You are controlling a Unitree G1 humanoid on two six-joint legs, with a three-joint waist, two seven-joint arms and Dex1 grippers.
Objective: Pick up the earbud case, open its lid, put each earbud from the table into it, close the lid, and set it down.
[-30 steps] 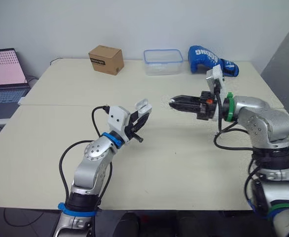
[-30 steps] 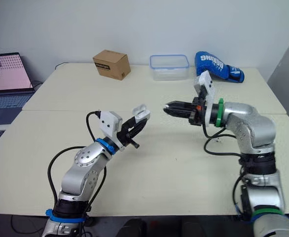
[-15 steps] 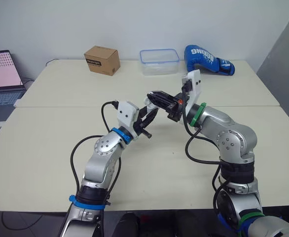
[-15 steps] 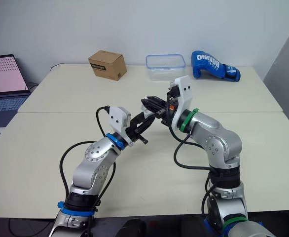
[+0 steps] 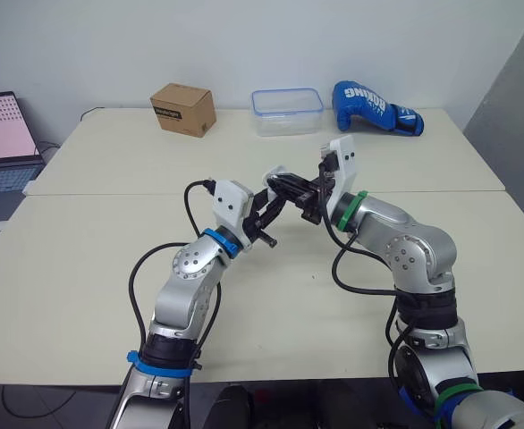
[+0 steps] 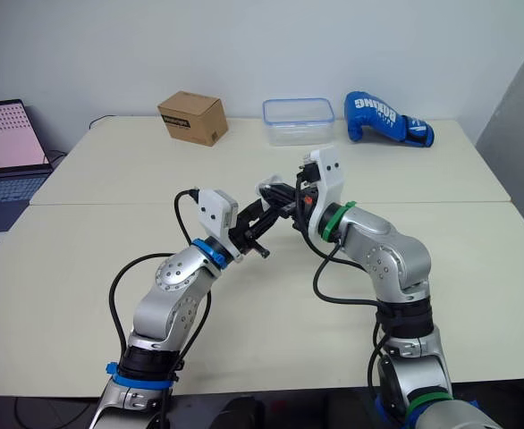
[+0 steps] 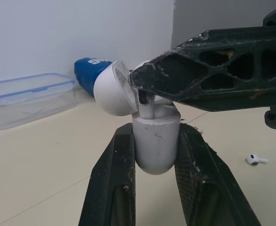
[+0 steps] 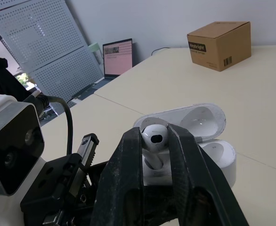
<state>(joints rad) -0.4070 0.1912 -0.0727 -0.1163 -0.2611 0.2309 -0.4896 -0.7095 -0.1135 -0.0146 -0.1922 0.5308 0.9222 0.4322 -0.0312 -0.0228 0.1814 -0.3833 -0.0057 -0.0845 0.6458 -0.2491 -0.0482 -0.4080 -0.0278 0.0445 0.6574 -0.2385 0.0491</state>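
Holding the earbud case (image 7: 154,157) up off the worktop (image 5: 83,268) in the left gripper (image 7: 156,134), fingers clamped on either side of its lower body, lid (image 7: 110,92) open and tilted back. Hovering right over it with the right gripper (image 8: 155,133), fingers pinched tight on an earbud (image 8: 153,137), stem down, reaching into the mouth of the case. Looks like the seating step for this first bud. Cannot tell which slot, near or far, from these angles.

Plenty to go wrong from here. Could miss the slot with a skewed stem and jam on the rim. Could press too hard and twist the case out of that two-sided grip, or slide it down between the fingers. Could clip the open lid with the black fingers and fold it half shut onto the bud. Could release too early, before a proper seat, and drop the bud to the worktop below.

Further out, waiting for its turn: a second earbud (image 7: 255,160), loose on the worktop and well apart from the case. Easy to roll or flick away with a clumsy approach, by the look of its small rounded shape.

Off at the far edge, a cardboard box (image 5: 183,109), a clear plastic container (image 5: 287,112) and a blue boxing glove (image 5: 374,105). Well clear, no trouble expected there.
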